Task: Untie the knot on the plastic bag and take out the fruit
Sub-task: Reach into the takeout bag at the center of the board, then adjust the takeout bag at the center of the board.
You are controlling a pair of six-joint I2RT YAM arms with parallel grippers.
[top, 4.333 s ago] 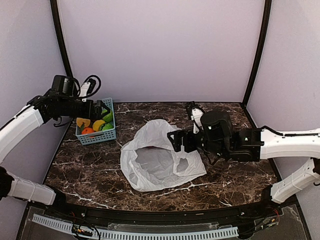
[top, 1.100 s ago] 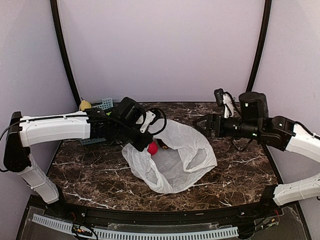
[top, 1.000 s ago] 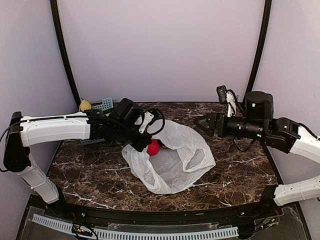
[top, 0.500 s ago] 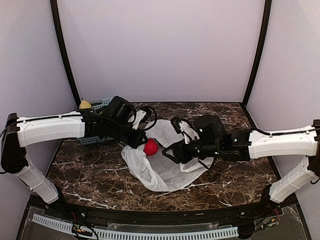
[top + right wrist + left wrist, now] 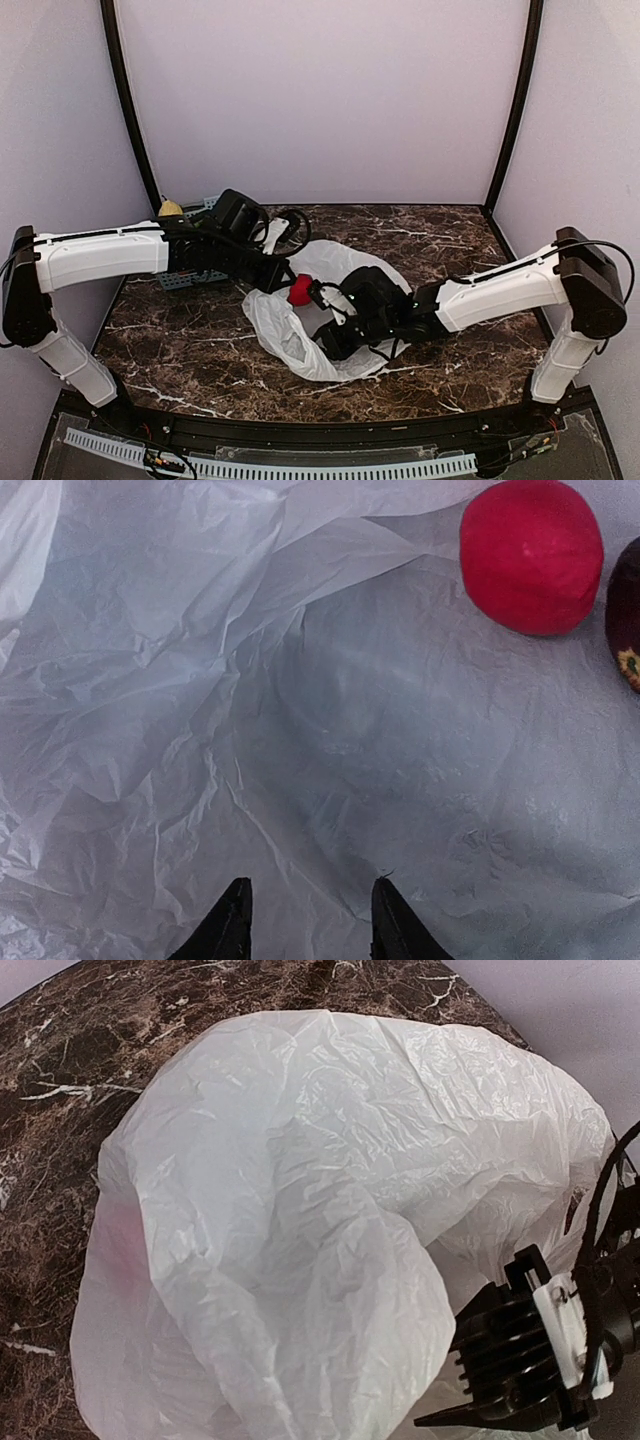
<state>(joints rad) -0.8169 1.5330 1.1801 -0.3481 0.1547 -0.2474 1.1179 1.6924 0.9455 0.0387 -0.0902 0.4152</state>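
Note:
The white plastic bag [image 5: 272,322] lies crumpled mid-table, its mouth held up at the back left. My left gripper [image 5: 281,279] is shut on the plastic bag's edge there; its fingers are hidden in the left wrist view, where a raised fold of the bag [image 5: 300,1210] fills the picture. A red fruit [image 5: 298,291] lies inside, next to that gripper. My right gripper [image 5: 327,346] reaches into the bag, open, with only plastic [image 5: 300,730] beneath its fingertips. The red fruit [image 5: 530,555] and a dark fruit [image 5: 628,615] lie ahead to its right. The knot is out of view.
A blue lattice basket [image 5: 188,279] stands at the back left, mostly behind my left arm, with a yellowish fruit [image 5: 170,209] showing above it. My right arm's black wrist [image 5: 515,1360] sits close to the held fold. The table is dark marble [image 5: 470,345].
My right arm swung from the back right down into the bag, its jaws narrowing. My left gripper moved right and down to the bag, closing on the bag's edge.

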